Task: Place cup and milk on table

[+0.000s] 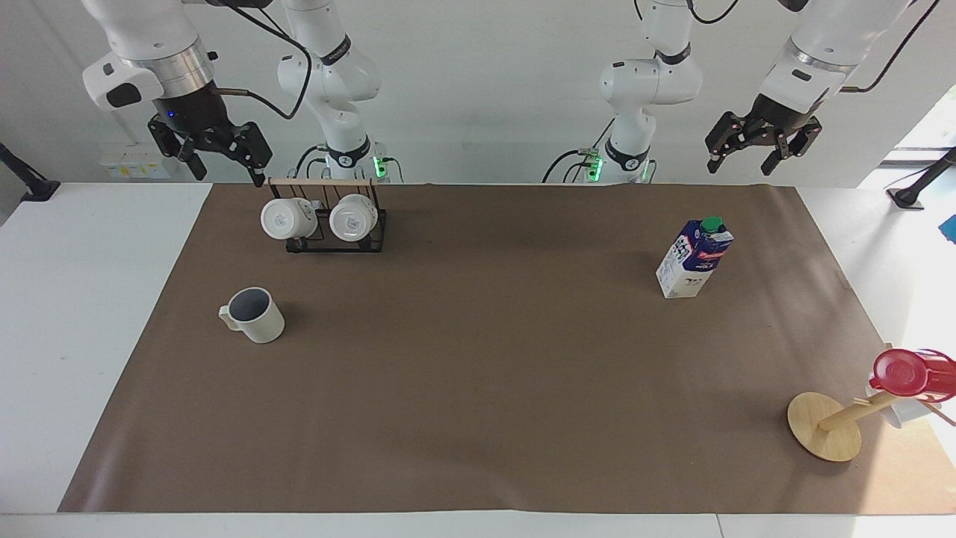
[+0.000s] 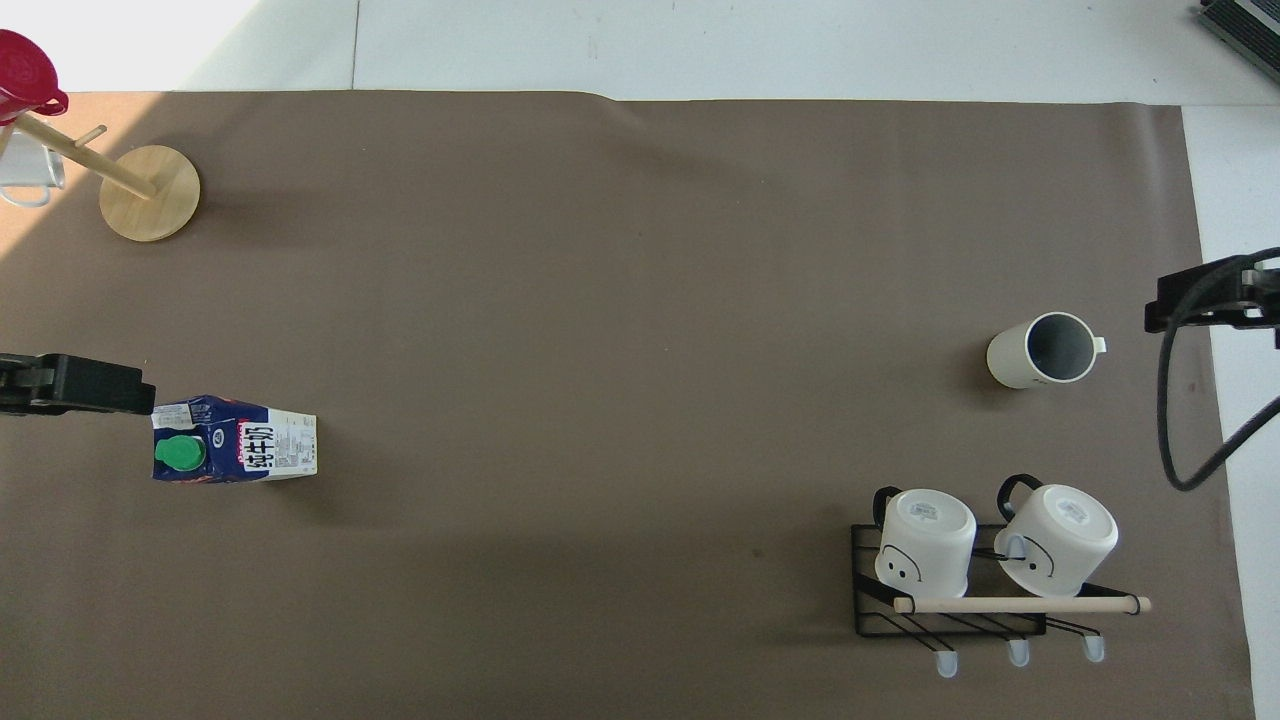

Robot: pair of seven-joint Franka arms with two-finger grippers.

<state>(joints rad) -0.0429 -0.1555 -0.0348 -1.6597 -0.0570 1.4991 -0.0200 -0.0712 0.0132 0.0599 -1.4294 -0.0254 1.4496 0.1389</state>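
Table (image 1: 75, 299): milk (image 1: 694, 258) apart from left gripper (image 1: 754, 153).

We see two arms built of glossy white rounded shells with black rings at the joints, and each base carries a small green light where black cables gather. On the right arm a brushed silver collar sits above a dark wrist section with a tiny blue light, and a black cable loops from it up along the arm; its right gripper (image 1: 222, 155) is matte black, angular, with two fingers. The left gripper (image 1: 756, 144) is the same black angular build below a white wrist with a dark oval marking, a thin black cable trailing off beside it.
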